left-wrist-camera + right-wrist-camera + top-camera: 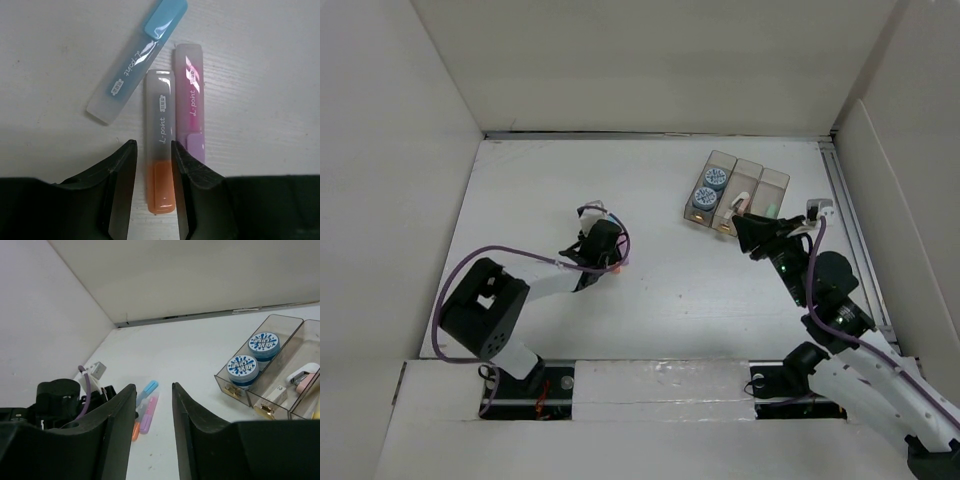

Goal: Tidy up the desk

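Underneath everything: the desk (pixel 670 300), flat and white, running from the arm bases at the near edge to upright white panels (pixel 650 70) at the back and sides.

Nearest, on the left side of it: the left gripper (pixel 153 146), pointed down, jaws narrow but not closed. Straddling the orange-capped end of an orange highlighter (pixel 160 120) lying flat, with one finger against the barrel and a sliver of desk visible at the other. Nothing lifted.

Close alongside and parallel: a pink highlighter (pixel 190 95); cannot tell whether touching. Slightly farther and angled away: a blue highlighter (pixel 136 65), clear end near the orange one's tip, apart from it.

Farther off, on the right side: the right gripper (pixel 153 387), jaws narrowly apart with nothing between them, hovering at the near end of a clear three-part bin (pixel 748 172).

In the bin's left part: two round tins (pixel 242 367) with blue-and-white lids, one behind the other. In the middle part: small white items, too small to identify.

Beyond the bin, along the right edge: a metal rail (pixel 848 220).
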Controlling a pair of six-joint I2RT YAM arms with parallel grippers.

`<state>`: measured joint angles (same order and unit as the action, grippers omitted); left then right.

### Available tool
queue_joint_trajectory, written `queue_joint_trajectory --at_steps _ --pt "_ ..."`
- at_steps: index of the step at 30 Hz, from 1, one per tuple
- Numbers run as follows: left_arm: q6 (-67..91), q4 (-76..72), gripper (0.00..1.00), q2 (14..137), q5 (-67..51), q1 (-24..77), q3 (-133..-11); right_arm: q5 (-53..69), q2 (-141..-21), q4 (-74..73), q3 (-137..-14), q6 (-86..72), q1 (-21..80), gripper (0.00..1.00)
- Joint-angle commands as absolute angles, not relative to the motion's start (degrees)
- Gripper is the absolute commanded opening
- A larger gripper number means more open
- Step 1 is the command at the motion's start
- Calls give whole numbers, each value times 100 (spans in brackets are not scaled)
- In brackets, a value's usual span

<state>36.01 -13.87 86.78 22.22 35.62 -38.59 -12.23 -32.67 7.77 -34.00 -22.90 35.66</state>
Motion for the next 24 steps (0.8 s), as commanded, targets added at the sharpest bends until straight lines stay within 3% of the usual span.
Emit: queue_joint_trajectory --at_steps 1,10,15,24 --pt "3463 -1353 30 8964 2136 3568 -4078 -1169 -3261 1090 -3463 -2294 3560 41" --pt "3340 -1091 27 9465 2136 3629 -4438 -1160 -3226 1090 -3463 -2294 3560 43" --pt "3445 -730 0 9466 2390 3709 -4527 -1178 -3164 1081 -3463 -2294 3560 43" --pt "3533 -395 0 7902 2347 4113 -4587 -1187 -3094 1046 -3472 -2303 3560 44"
